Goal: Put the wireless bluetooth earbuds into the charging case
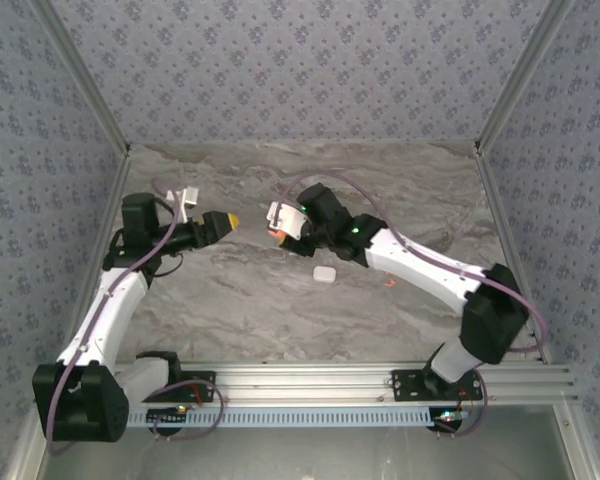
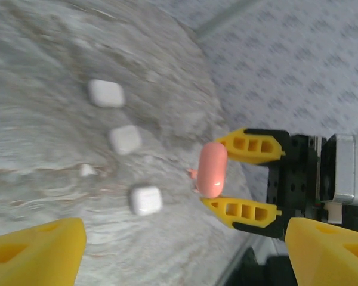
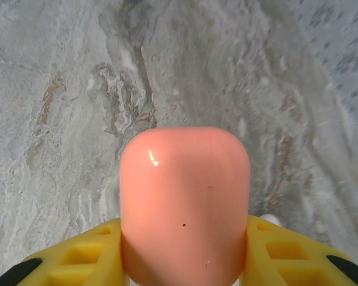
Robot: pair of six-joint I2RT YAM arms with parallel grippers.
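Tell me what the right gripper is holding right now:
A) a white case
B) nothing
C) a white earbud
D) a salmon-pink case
D: the right gripper has its yellow jaws pressed against both sides of a salmon-pink case, while the white cases lie loose on the table.
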